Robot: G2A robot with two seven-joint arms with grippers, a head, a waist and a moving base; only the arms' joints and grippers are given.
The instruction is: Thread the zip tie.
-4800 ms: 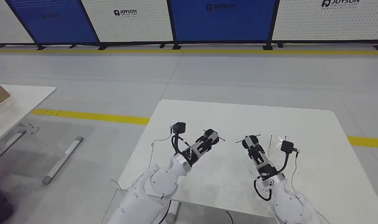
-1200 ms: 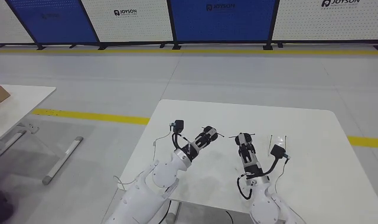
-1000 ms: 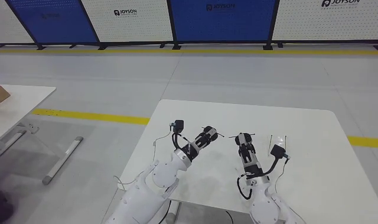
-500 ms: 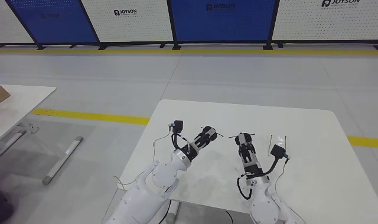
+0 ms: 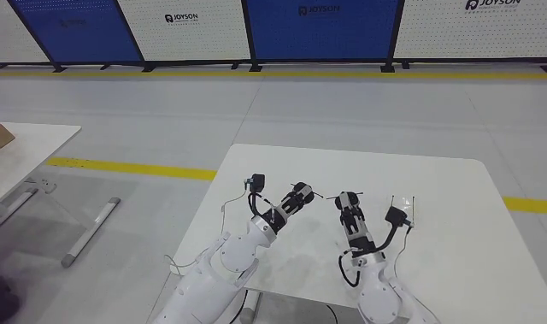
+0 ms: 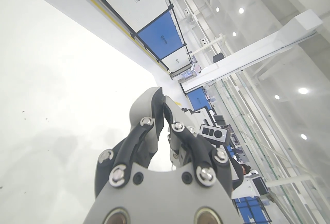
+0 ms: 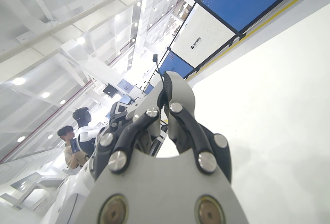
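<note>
Over the white table (image 5: 444,179) my two grippers face each other, a small gap apart. My right gripper (image 5: 345,197) is shut on a thin black zip tie (image 7: 157,67); a short length with a small head (image 7: 155,56) sticks out past the fingertips (image 7: 178,86). My left gripper (image 5: 302,191) is shut too, pads pressed together (image 6: 163,106). In the top view a thin black sliver (image 5: 316,193) pokes out at its tip, apparently a second zip tie. No tie runs between the grippers.
Two thin dark pins (image 5: 392,199) (image 5: 413,199) stand on the table beside the right arm. The table's left edge (image 5: 205,213) runs close to the left arm. A second white table (image 5: 34,144) stands off to the left across the floor.
My right gripper has shifted slightly left, toward the left gripper. Over the last few seconds both grippers have come closer together and stayed shut.
</note>
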